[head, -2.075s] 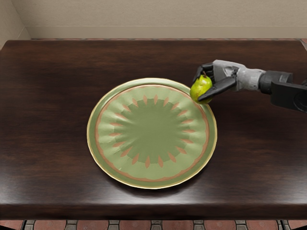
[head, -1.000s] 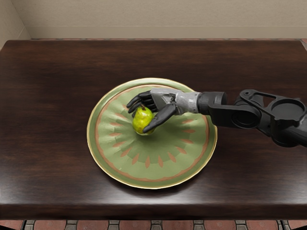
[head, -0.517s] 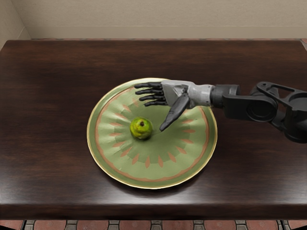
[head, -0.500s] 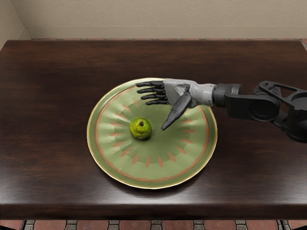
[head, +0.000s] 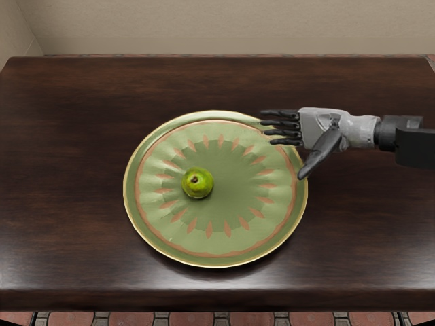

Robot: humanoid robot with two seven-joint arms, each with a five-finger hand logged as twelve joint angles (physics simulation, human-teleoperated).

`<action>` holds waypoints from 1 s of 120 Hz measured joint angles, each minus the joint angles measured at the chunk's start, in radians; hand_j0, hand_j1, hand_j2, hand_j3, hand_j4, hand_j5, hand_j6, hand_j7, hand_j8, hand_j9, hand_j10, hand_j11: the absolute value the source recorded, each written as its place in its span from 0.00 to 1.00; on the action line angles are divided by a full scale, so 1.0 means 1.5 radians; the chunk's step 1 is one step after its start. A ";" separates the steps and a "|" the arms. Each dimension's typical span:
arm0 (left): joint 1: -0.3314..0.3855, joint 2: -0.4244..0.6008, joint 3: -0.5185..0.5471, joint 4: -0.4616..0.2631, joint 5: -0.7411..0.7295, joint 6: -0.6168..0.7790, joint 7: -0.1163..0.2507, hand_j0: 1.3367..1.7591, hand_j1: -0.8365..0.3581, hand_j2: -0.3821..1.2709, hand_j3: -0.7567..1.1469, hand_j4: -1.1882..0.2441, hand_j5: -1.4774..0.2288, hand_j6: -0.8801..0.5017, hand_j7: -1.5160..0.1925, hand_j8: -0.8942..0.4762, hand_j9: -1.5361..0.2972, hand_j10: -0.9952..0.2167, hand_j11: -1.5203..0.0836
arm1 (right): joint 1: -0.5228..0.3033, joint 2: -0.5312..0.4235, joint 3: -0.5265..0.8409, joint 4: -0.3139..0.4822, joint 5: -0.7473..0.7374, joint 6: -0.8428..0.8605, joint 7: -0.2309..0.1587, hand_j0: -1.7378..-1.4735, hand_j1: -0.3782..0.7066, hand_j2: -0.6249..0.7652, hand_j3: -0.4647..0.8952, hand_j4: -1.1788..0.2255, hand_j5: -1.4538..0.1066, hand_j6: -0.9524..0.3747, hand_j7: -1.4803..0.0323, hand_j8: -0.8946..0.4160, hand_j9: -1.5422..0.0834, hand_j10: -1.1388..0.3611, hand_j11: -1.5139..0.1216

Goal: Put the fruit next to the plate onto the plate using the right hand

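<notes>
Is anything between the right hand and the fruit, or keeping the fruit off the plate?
Nothing visible. The pear already rests on the plate; only bare plate lies between it and the open right hand.

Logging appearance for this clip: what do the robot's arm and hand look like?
Only one arm shows. The right hand has a light grey, metallic palm shell, four slim black segmented fingers and a dark thumb. A pale grey cylindrical wrist joins a blocky black forearm. No cables, markings or sleeves are visible.
</notes>
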 joint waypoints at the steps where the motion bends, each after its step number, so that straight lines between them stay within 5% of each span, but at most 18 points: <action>1: 0.000 0.000 0.000 0.000 0.000 0.000 0.000 0.76 0.99 0.23 0.40 0.83 0.87 0.64 0.89 0.65 0.84 0.82 0.95 | -0.001 -0.003 0.000 0.001 0.000 0.000 0.000 0.30 0.03 0.45 0.34 0.83 0.93 0.71 0.97 0.68 0.94 0.76 0.92; 30: 0.000 0.000 0.000 0.000 0.000 0.000 0.000 0.76 0.99 0.23 0.40 0.83 0.87 0.64 0.89 0.65 0.84 0.82 0.95 | -0.020 -0.047 -0.001 0.006 0.001 0.000 -0.001 0.30 0.03 0.45 0.34 0.84 0.93 0.72 0.98 0.68 0.95 0.76 0.92; 120: -0.001 0.000 0.000 0.000 0.000 0.000 0.000 0.76 0.99 0.23 0.40 0.83 0.87 0.64 0.89 0.65 0.84 0.82 0.95 | -0.025 -0.051 0.001 0.007 0.000 0.000 -0.002 0.30 0.03 0.45 0.34 0.84 0.93 0.72 0.98 0.68 0.95 0.76 0.93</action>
